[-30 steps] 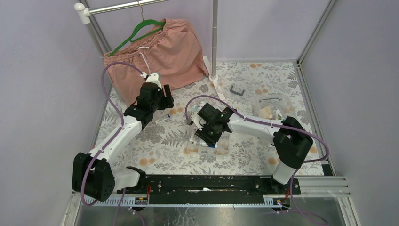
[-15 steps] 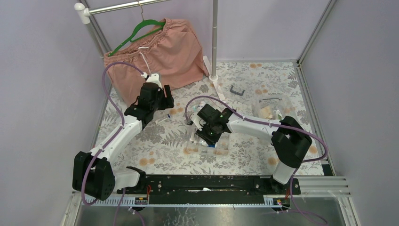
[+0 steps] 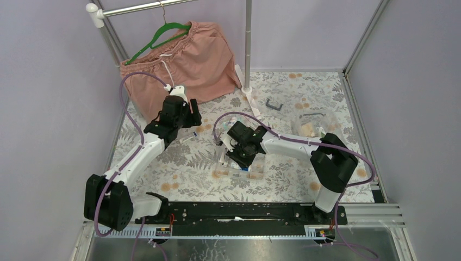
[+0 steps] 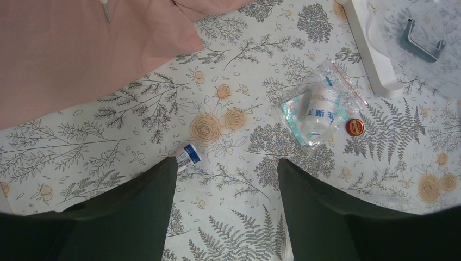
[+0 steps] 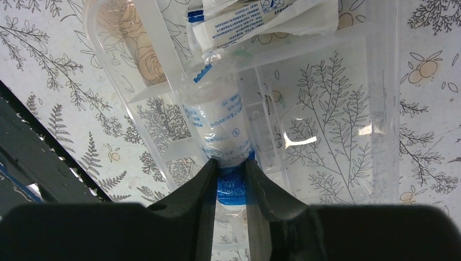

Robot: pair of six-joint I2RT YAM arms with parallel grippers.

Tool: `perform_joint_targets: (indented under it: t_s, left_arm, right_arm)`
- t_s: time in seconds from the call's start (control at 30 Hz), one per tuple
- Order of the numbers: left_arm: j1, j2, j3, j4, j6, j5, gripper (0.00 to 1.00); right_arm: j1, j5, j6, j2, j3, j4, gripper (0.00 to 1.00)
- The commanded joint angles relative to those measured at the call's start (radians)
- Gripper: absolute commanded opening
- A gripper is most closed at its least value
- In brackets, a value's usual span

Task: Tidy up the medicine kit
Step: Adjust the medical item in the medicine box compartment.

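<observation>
The medicine kit's clear box (image 3: 255,173) lies mid-table. My right gripper (image 3: 235,156) reaches down into it. In the right wrist view, the right gripper (image 5: 231,161) is shut on a plastic-wrapped bandage roll (image 5: 217,122) with blue print, over the box's dividers (image 5: 383,81). White sachets (image 5: 261,19) lie at the box's far end. My left gripper (image 4: 227,166) hangs open above the floral cloth with nothing between its fingers. A small blue-and-white tube (image 4: 187,156) lies by its left fingertip. Beyond it are another wrapped bandage roll (image 4: 318,111) and a small round red tin (image 4: 354,127).
Pink shorts (image 3: 179,60) hang from a green hanger at the back left. The rack's pole and white foot (image 3: 248,89) stand behind the box. A clear lid with a dark handle (image 3: 274,104) and a clear bag of items (image 3: 310,126) lie at the back right.
The right gripper's jaws have narrowed onto the wrapped bandage roll, and that arm has shifted slightly left. The left arm has barely moved.
</observation>
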Motion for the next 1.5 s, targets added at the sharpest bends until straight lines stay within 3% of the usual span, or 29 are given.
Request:
perform_joint_targets:
  t_s: [0.0,0.37,0.6,0.83,0.93,1.17,1.47]
  left_arm:
    - [0.009,0.012,0.028,0.004,0.004,0.002,0.75]
    - [0.009,0.013,0.029,0.0,0.005,0.002,0.75]
    - [0.009,0.012,0.029,-0.001,0.006,-0.004,0.75]
    - [0.01,0.006,0.028,0.0,0.006,-0.011,0.75]
    - [0.01,0.004,0.028,0.0,0.006,-0.013,0.75]
    - [0.014,0.008,0.031,0.0,0.006,-0.008,0.75]
    - [0.016,0.007,0.031,-0.002,0.006,-0.004,0.75]
  right_arm:
    - [0.012,0.025,-0.014,0.037,-0.028,-0.037,0.29]
    - [0.015,0.035,-0.015,0.014,-0.006,-0.054,0.3]
    - [0.015,0.004,-0.002,-0.092,0.073,-0.048,0.46]
    - [0.015,-0.054,-0.001,-0.096,0.106,-0.043,0.5]
    - [0.015,-0.061,-0.001,-0.084,0.101,-0.034,0.5]
    - [0.015,-0.091,-0.001,-0.034,0.12,-0.005,0.39]
    - [0.014,-0.083,-0.003,0.01,0.097,0.022,0.38]
